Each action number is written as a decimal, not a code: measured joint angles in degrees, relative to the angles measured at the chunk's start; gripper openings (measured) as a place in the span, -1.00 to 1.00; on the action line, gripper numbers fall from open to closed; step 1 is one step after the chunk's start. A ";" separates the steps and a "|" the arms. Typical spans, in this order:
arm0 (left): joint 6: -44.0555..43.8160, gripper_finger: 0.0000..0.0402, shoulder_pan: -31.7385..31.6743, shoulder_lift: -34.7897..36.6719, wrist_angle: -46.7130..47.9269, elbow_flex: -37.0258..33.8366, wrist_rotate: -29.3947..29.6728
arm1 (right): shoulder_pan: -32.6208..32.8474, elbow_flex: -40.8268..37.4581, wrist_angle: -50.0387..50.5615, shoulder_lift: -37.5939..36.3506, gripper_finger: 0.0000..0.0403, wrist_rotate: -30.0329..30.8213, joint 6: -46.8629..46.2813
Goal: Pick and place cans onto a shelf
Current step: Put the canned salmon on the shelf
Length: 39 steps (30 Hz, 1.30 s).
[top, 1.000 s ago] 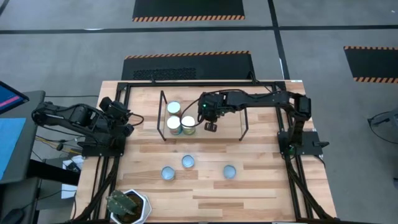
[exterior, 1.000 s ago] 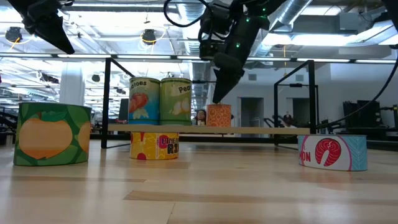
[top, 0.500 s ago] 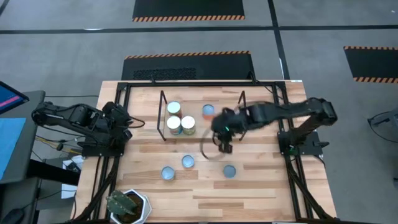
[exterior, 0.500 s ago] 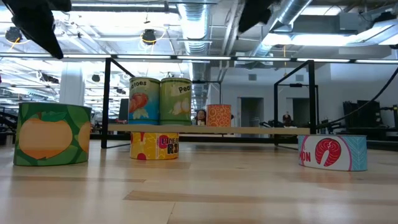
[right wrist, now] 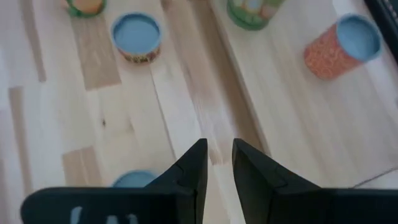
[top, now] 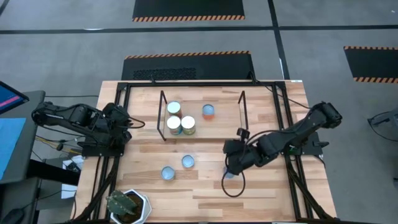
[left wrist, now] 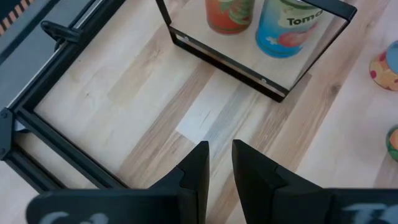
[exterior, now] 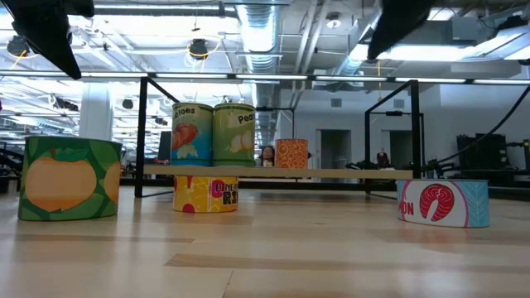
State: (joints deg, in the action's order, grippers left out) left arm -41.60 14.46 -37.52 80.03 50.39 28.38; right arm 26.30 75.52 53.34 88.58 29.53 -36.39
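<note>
High view, step in hand: right gripper is still moving, short of a blue-topped can on the table, on the near side of the shelf; judged the approach to the next pick.
Right gripper state: fingers nearly together, a narrow gap, nothing held.
Next move, judged: the jaws must spread to clear the can's rim before descending; that can shows partly hidden behind the left finger in the right wrist view.
Shelf contents: four cans already on it, three clustered at the end farther from the right gripper, one orange can with a blue top apart, nearer that gripper.
Cans left on table: two more blue-topped ones and, well to the side of the right gripper.
Left gripper: waiting over bare table beside the shelf's wire end frame, fingers narrowly parted, empty.
Obstacles: the wire frame at the nearer shelf end borders the carry path; potted plant stands well clear.
</note>
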 joint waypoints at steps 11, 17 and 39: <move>0.02 -0.70 0.01 0.02 0.02 0.00 -0.02 | 4.88 -9.25 -12.87 4.91 -0.52 0.21 -4.10; -1.13 -0.70 0.02 0.02 -0.43 0.00 1.72 | 4.01 -9.33 -15.40 10.50 -0.52 -5.26 -3.85; -5.58 -0.70 0.00 0.00 -4.63 -0.02 3.78 | 7.63 -9.06 -18.78 14.24 -0.52 -17.15 -6.12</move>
State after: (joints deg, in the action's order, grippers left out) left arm -47.18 14.46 -37.52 75.40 50.37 32.16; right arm 33.93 66.46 34.56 102.82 12.39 -42.51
